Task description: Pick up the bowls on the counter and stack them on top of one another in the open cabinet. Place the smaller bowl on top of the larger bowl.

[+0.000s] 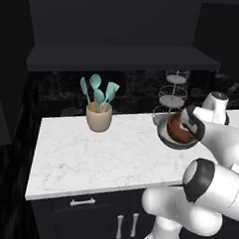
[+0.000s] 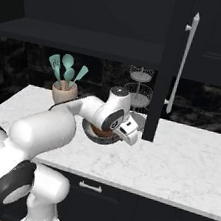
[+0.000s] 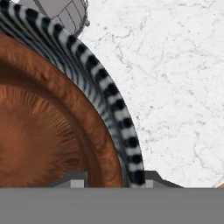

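Smaller bowl (image 1: 176,128): reddish-brown, sits nested inside the larger bowl (image 1: 163,135), toward 3 o'clock on the worktop (image 1: 104,155) in the left base view.
Larger bowl: dark grey rim rings the brown one; rests on the marble just in front of the wire basket stand (image 1: 173,92).
Jaws: the gripper (image 1: 190,126) is down at the bowls' right rim; there is a fingertip on either side of the rim in the hand view, but whether the jaws are open or clamped I cannot tell.
Left base view: shows the brown interior of the smaller bowl from above, the hand covering its 3 o'clock edge; utensil cup (image 1: 98,117) with teal tools stands well apart at 9 o'clock of the bowls.
Right base view: arm hides most of the bowls; only a grey rim arc with a sliver of brown (image 2: 100,131) shows under the wrist. This view alone shows the open cabinet door (image 2: 166,65) edge-on with its long silver handle, at 1 o'clock of the bowls.
Hand view: close on the brown wood grain (image 3: 48,131); the larger bowl's outer edge (image 3: 111,94) reads as black-and-white stripes here, a pattern the base views do not resolve. White marble fills 1 to 4 o'clock.
Open cabinet (image 1: 120,57): dark shelf ledge above the worktop, in shadow.
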